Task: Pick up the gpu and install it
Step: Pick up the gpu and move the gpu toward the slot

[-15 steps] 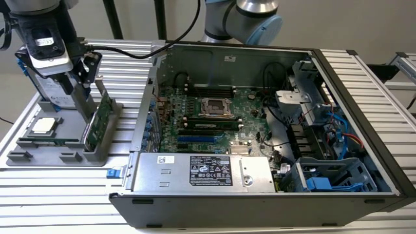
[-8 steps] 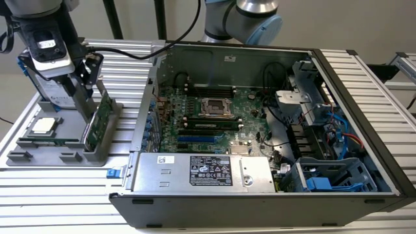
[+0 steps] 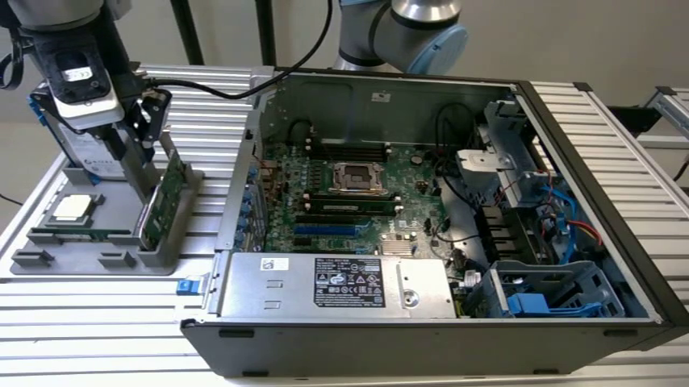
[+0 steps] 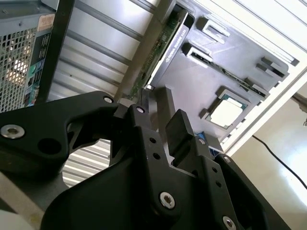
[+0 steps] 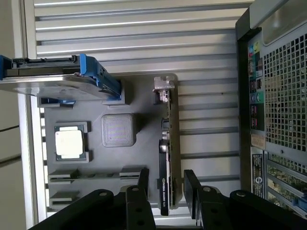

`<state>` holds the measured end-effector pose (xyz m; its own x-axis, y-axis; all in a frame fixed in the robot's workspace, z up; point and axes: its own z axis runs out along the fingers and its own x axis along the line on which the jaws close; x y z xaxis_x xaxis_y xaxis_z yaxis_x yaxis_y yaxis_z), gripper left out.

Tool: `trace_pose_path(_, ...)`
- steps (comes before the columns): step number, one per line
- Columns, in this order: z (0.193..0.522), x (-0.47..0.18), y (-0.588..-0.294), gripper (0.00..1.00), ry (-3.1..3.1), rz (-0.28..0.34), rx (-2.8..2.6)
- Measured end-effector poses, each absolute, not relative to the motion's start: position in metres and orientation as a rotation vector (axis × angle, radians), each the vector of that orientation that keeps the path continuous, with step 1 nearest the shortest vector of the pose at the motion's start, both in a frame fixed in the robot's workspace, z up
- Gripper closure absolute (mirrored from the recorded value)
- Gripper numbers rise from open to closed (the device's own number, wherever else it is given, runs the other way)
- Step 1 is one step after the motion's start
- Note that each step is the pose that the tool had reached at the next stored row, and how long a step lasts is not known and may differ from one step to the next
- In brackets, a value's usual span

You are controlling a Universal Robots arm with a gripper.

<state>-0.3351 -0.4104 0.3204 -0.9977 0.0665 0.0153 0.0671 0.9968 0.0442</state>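
I see the black two-fingered gripper (image 3: 151,121) at ten o'clock in the exterior view, with its jaws apart. It hangs over the gpu (image 3: 161,201), a thin green circuit card with a black cooler. The card stands on edge in a slot of the grey moulded fixture tray (image 3: 108,260).

In the first wrist view the card's edge (image 5: 165,143) runs between the two fingertips (image 5: 192,189), with a sliver of gap on each side, so nothing is clamped.

A square grey post (image 3: 135,173) rises just beside the card at its nine o'clock in the exterior view. The silver hard drive in its blue frame (image 3: 92,157) stands upright past that post. The small square silver CPU chip (image 3: 70,208) lies flat in its pocket at eight o'clock from the gripper.

The open black computer case (image 3: 377,351) sits at three o'clock from the tray, and its side wall is near the card. The green motherboard (image 3: 344,201) lies exposed inside. Everything rests on the slatted aluminium table (image 3: 97,322).
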Motion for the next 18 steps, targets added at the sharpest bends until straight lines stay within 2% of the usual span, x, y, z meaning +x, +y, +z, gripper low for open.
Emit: trace_pose_path(18,0.306,-0.335,-0.416,0.0,-3.125,-0.07,-0.104)
